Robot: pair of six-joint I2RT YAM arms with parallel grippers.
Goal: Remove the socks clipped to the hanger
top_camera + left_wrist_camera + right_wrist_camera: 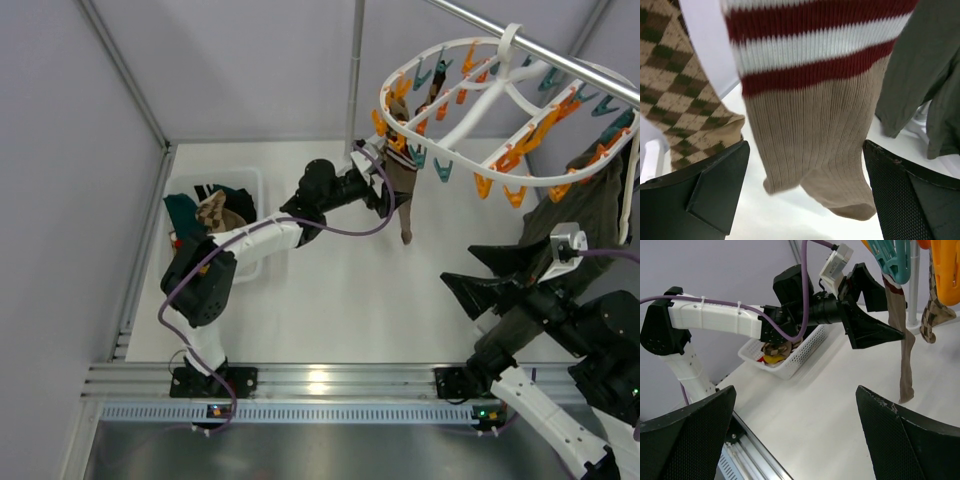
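1. Leftmost, we see the bin [178,190] holding loose socks [212,212].
2. Left gripper [805,170]: fingers [710,190] wide, the striped sock [810,135] just ahead between them, hanging from the hanger [497,88]. We would advance, close high near its clip [896,265], then pull straight down.
3. Right gripper [458,268]: fingers wide, holding nothing, beside the hanger.

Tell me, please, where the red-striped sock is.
In the top view, the sock hangs from the hanger's left side, just ahead of the open left gripper, beside an argyle sock.
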